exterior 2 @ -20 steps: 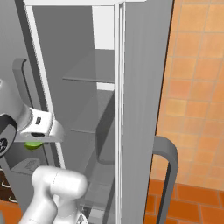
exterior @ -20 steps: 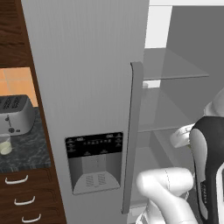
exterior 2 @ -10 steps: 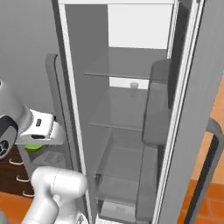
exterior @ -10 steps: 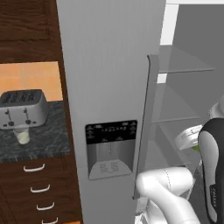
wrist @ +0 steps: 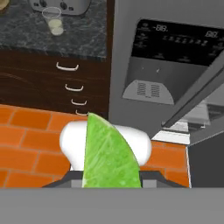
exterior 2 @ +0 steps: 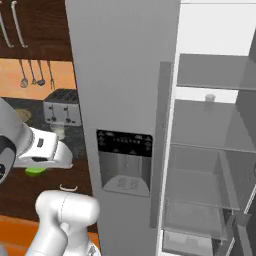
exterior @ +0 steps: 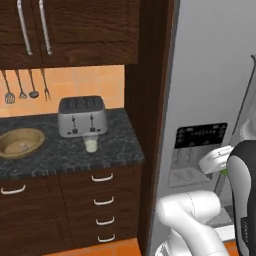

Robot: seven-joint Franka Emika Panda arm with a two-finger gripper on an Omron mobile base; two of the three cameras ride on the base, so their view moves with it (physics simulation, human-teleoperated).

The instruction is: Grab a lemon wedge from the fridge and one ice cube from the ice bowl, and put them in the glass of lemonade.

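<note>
A bright green lemon wedge (wrist: 109, 159) stands up between my fingers in the hand view, and my gripper (wrist: 111, 181) is shut on it. From the right base camera the wedge (exterior 2: 35, 171) hangs under the white hand, with the gripper (exterior 2: 36, 167) held low in front of the drawers. The fridge (exterior 2: 125, 75) has its left door with the black dispenser panel shut and its right side open, showing shelves. The glass of lemonade (exterior: 90, 143) stands on the dark counter in front of the toaster. The tan ice bowl (exterior: 20, 141) sits to its left. The glass (wrist: 53, 21) lies far ahead of the wedge.
A steel toaster (exterior: 81, 116) stands against the orange tiled wall. Utensils (exterior: 22, 86) hang at the left. Dark wood upper cabinets (exterior: 75, 25) and drawers (exterior: 102, 200) frame the counter. A small cup (exterior 2: 210, 97) sits on a fridge shelf. Orange brick floor (wrist: 30, 140) lies below.
The whole picture has shifted: the base has moved left, so the fridge slides right in view and the counter, toaster, glass and bowl come in. The wedge stays in the gripper.
</note>
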